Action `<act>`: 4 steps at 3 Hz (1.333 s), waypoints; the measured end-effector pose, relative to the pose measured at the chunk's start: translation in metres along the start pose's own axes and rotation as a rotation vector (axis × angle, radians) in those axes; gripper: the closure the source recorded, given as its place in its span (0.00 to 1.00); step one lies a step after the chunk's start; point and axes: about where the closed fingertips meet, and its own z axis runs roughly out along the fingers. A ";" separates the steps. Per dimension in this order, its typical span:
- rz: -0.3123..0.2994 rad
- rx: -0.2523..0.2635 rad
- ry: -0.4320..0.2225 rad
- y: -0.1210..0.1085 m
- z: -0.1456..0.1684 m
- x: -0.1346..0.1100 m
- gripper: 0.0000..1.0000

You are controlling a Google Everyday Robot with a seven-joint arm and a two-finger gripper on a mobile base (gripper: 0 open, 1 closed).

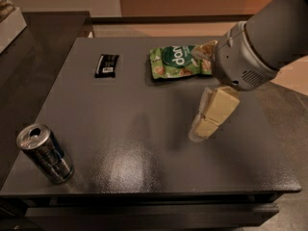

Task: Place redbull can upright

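Observation:
The redbull can point(45, 153) is at the front left corner of the dark table point(144, 129). Its blue and silver side and its shiny top with the pull-tab show, and it appears to stand on its base. My gripper point(198, 93) hangs over the right middle of the table, far right of the can and just in front of the green snack bag. One beige finger point(211, 112) points down-left well above the tabletop, and the other fingertip point(204, 49) shows by the bag. The fingers are apart and hold nothing.
A green snack bag point(178, 60) lies at the back middle of the table. A small flat black wrapper point(106, 65) lies at the back left. The table's front edge is just below the can. A lower dark surface point(43, 37) lies to the left.

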 end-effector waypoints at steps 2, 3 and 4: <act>0.008 -0.078 -0.202 0.022 0.058 -0.057 0.00; 0.032 -0.127 -0.286 0.037 0.080 -0.083 0.00; 0.057 -0.156 -0.377 0.055 0.098 -0.107 0.00</act>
